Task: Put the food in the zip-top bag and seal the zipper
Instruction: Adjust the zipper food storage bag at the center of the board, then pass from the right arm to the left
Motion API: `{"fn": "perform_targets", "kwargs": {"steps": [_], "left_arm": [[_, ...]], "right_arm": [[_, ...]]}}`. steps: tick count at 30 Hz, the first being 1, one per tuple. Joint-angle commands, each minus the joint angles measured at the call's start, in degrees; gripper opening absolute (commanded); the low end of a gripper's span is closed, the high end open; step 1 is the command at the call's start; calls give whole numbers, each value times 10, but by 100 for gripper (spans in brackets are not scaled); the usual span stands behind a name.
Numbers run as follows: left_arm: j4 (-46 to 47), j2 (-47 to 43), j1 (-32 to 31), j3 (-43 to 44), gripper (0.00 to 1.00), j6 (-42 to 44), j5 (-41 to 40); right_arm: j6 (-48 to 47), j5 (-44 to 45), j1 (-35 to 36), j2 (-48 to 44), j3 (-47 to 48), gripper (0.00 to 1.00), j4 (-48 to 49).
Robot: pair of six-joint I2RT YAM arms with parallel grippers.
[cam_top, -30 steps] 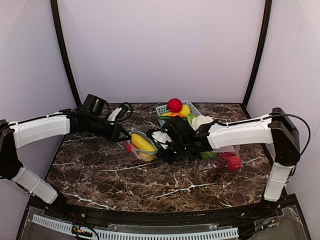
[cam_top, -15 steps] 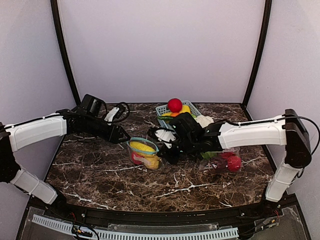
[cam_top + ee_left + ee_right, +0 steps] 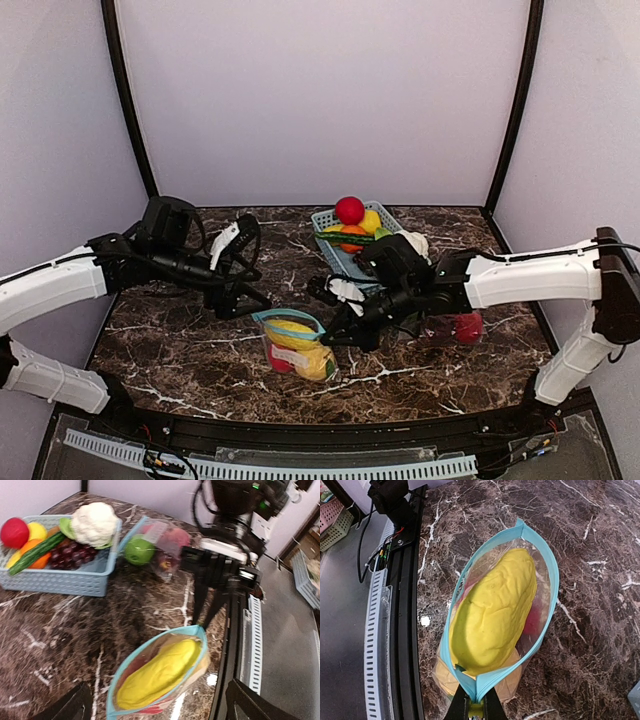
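The clear zip-top bag [image 3: 297, 347] with a light-blue zipper rim [image 3: 547, 560] lies on the marble, mouth gaping. Inside are pieces of food: a large yellow one [image 3: 492, 615] on top, a red one [image 3: 534, 620] under it. My right gripper [image 3: 476, 702] is shut on the near end of the zipper rim. In the top view my right gripper [image 3: 338, 333] sits at the bag's right end. My left gripper [image 3: 255, 300] is open just left of the bag, touching nothing. In its wrist view the bag [image 3: 160, 677] lies between the spread left fingers [image 3: 250, 702].
A light-blue basket [image 3: 335, 262] at the back holds more toy food, with a cauliflower [image 3: 95, 522] at one end. A second clear bag [image 3: 455, 325] with a red apple and a green one [image 3: 139, 551] lies to the right. The table's black front rail [image 3: 405, 630] is close.
My left gripper has opened, let go of the bag's left end and drawn back. The right gripper has closed on the zipper end and carried the bag toward the near edge.
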Motion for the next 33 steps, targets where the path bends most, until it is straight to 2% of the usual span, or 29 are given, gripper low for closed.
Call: {"fn": "perform_targets", "kwargs": {"steps": [1,4,10,12,14,21,26,33], "left_arm": [[10,14,-69,-8,94,111,5],[17,54,-77,-2,98,130,25],[21,124,-102,22,99,166,31],[21,141,-106,30,95,171,32],[21,154,-109,38,87,172,34],[23,172,-120,45,55,166,36],[22,176,-125,39,44,149,39],[19,192,-134,30,41,139,47]], "right_arm": [[5,-44,-1,-29,-28,0,22],[9,-49,-1,-44,-41,0,27],[13,-51,-1,-59,-55,0,25],[13,-48,-1,-61,-58,0,24],[12,-44,-1,-62,-59,0,20],[10,-32,-1,-63,-61,0,15],[10,-18,-2,-60,-60,0,11],[10,-8,-2,-63,-59,0,6]]}}
